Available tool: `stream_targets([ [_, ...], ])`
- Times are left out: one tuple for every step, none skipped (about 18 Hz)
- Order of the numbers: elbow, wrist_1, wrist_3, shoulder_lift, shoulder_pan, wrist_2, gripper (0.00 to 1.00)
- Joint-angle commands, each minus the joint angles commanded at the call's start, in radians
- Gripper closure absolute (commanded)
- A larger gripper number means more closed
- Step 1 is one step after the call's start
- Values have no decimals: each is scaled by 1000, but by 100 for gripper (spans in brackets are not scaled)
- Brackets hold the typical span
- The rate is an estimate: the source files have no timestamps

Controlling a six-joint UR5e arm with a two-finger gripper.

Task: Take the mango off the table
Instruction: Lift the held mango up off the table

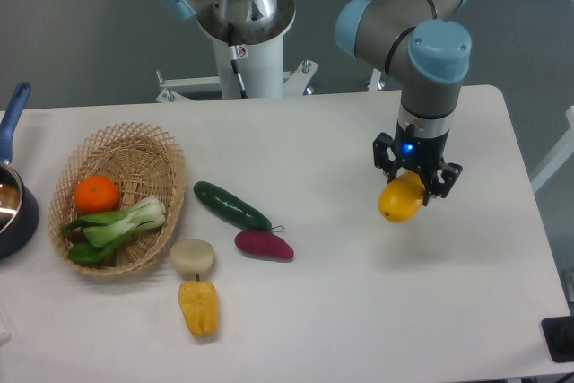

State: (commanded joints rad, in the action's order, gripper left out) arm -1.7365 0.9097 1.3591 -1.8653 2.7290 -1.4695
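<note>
The white table (296,132) carries everything, and the arm reaches down over its right part, well to the right of the wicker basket (117,199). That basket sits near the table's left edge and keeps an orange (97,194) and some bok choy (121,221) together, out of the arm's way. Just right of the basket lie a cucumber (231,205), a purple sweet potato (264,245), a pale round vegetable (193,256) and a lumpy yellow pepper (199,308), loose and apart from the work. A dark pan (11,204) pokes in left of the basket.

The gripper (414,187) points straight down with its fingers closed onto the mango (401,200), pinching its upper end, so the fruit hangs tilted beneath. A soft shadow on the table below and right suggests it is lifted clear, far right of the basket. The mango looks smooth, glossy, yellow-orange and oval.
</note>
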Motion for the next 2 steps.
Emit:
stream_targets([
  [-2,0,3,0,0,0,96],
  [-5,0,18,0,2,-2,96],
])
